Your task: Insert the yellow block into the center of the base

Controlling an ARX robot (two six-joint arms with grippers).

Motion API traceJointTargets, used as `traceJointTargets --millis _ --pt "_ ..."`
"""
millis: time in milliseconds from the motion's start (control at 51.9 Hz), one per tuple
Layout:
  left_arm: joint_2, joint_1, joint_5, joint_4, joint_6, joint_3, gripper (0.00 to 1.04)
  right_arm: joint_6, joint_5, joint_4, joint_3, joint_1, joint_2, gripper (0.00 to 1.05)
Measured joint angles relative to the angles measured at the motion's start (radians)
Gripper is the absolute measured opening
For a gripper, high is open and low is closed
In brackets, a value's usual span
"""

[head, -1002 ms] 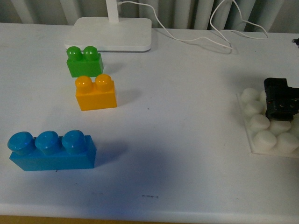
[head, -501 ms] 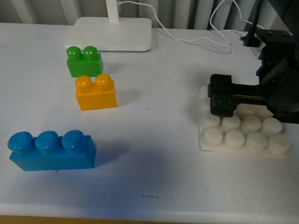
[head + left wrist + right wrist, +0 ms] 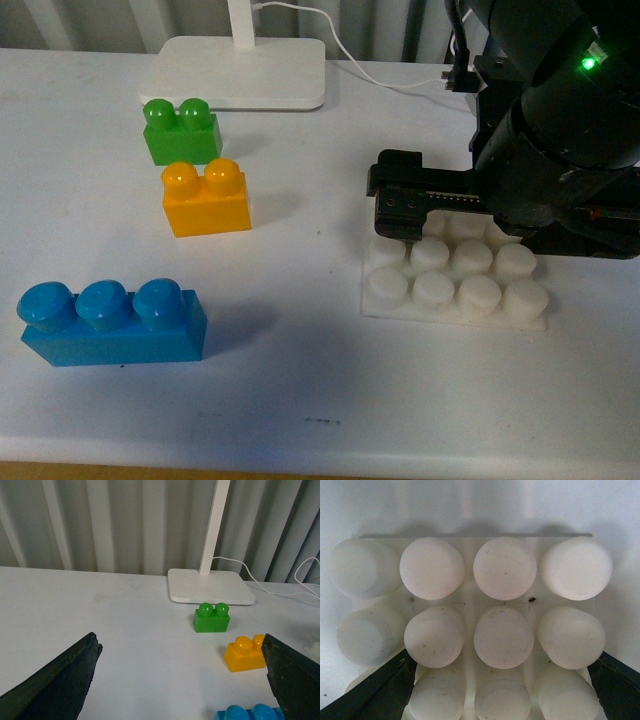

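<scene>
The yellow block [image 3: 205,198] stands on the table left of centre, with two studs on top; it also shows in the left wrist view [image 3: 245,652]. The base [image 3: 455,288], a white studded plate, lies right of centre under my right arm. My right gripper [image 3: 440,212] is shut on the base's far part. In the right wrist view the base [image 3: 504,567] fills the picture between the right gripper's [image 3: 495,695] dark fingers. My left gripper [image 3: 175,690] is open and empty above the table, some way short of the yellow block. The left arm is out of the front view.
A green two-stud brick [image 3: 180,130] stands just behind the yellow block. A blue three-stud brick [image 3: 110,320] lies at the front left. A white lamp stand [image 3: 238,72] with a cable [image 3: 400,80] stands at the back. The table's front edge [image 3: 300,465] is near.
My right gripper has moved left with the base, from the table's right edge to right of centre. The bricks have not moved.
</scene>
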Motion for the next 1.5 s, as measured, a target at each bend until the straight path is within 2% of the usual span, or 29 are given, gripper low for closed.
traceJointTargets --millis 366,810,925,1214,1503 --pt "0.000 0.000 0.000 0.000 0.000 0.000 0.98 0.026 0.007 -0.013 0.025 0.024 0.013 0.96" --pt "0.000 0.000 0.000 0.000 0.000 0.000 0.98 -0.047 0.055 0.014 -0.013 -0.079 -0.190 0.96" --pt "0.000 0.000 0.000 0.000 0.000 0.000 0.98 -0.094 0.022 0.056 -0.061 -0.126 -0.265 0.96" --pt "0.000 0.000 0.000 0.000 0.000 0.000 0.98 -0.229 -0.155 0.186 -0.281 -0.306 -0.593 0.96" --pt "0.000 0.000 0.000 0.000 0.000 0.000 0.98 -0.276 -0.241 0.336 -0.484 -0.440 -0.858 0.96"
